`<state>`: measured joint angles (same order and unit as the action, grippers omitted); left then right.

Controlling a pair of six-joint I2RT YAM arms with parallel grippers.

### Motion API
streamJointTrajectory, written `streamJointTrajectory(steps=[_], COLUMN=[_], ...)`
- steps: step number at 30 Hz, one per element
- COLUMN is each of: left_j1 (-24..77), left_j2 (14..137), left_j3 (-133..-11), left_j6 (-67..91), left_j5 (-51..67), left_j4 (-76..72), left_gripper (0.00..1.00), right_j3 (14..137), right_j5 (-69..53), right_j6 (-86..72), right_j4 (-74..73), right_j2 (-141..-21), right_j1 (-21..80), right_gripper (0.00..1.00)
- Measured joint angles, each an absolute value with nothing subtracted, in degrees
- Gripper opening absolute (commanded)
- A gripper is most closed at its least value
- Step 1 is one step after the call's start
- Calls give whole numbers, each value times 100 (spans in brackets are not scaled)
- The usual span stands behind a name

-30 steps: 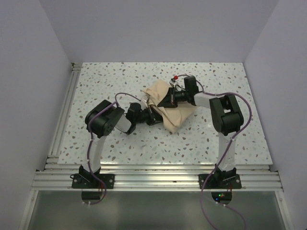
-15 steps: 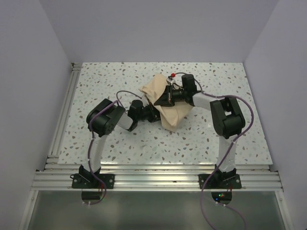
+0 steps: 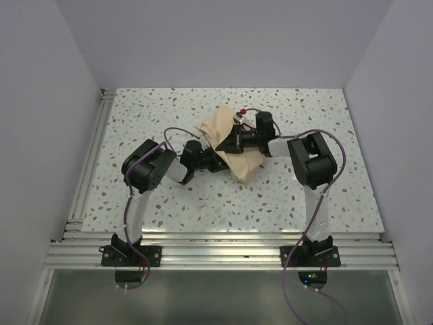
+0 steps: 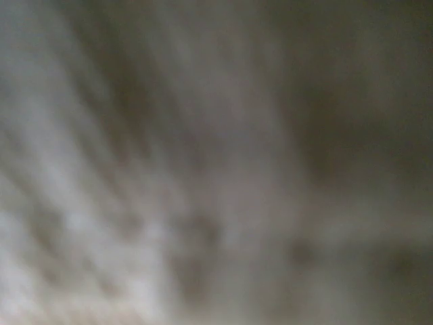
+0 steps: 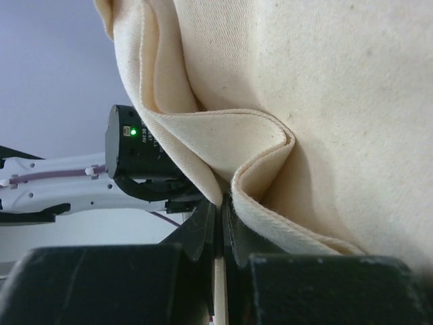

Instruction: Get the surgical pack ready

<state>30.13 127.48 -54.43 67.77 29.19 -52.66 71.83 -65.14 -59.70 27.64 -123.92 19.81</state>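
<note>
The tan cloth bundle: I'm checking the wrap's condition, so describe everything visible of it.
The plain tan woven cloth bundle is bunched and creased over the speckled table, thick edges curling in folds. The right end effector pinches one fold shut; the left end effector meets its near-left edge, grip unclear. Contents hidden.

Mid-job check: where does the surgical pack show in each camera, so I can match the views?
Top external: the surgical pack is the tan bundle at mid-frame.
Left wrist: the picture is all blur, so the pack cannot be made out.
Right wrist: the pack's cloth fills the top and right, with a fold pinched in the right gripper.
Shared landmark: the left arm's black wrist housing, beside the pack's edge.
</note>
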Motion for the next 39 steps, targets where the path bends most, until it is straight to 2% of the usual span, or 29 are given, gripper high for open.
streamJointTrajectory(steps=[7, 10, 17, 24, 27, 30, 32, 36, 39], left_j1=[3000, 2978, 2958, 2923, 2899, 2853, 2788, 2722, 2722], left_j2=[12739, 12739, 12739, 12717, 12700, 12674, 12663, 12656, 12656], left_j3=[-5476, -5498, -5502, -5502, -5502, -5502, -5513, -5513, -5513], left_j6=[6663, 6632, 6615, 6530, 6488, 6475, 6442, 6425, 6425], left_j5=[2923, 2910, 2919, 3000, 3030, 3020, 2978, 2985, 2995], left_j4=[-5210, -5175, -5155, -5094, -5048, -4993, -4978, -4960, -4956], left_gripper=[0, 0, 0, 0, 0, 0, 0, 0, 0], right_j3=[7059, 7231, 7210, 6692, 6541, 7260, 7852, 8182, 8272], right_j5=[-6814, -6879, -6904, -6906, -6862, -6665, -6571, -6261, -6200], right_j6=[-8729, -9880, -10733, -10191, -9120, -6283, -5063, -3465, -2871], right_j4=[6143, 7111, 7693, 7688, 6700, 3072, 1564, -443, -1076], right_j2=[-13439, -13686, -13734, -13482, -13196, -12838, -12748, -12486, -12486], right_j1=[1817, 1796, 1782, 1780, 1782, 1835, 1894, 1949, 1949], right_gripper=[0, 0, 0, 0, 0, 0, 0, 0, 0])
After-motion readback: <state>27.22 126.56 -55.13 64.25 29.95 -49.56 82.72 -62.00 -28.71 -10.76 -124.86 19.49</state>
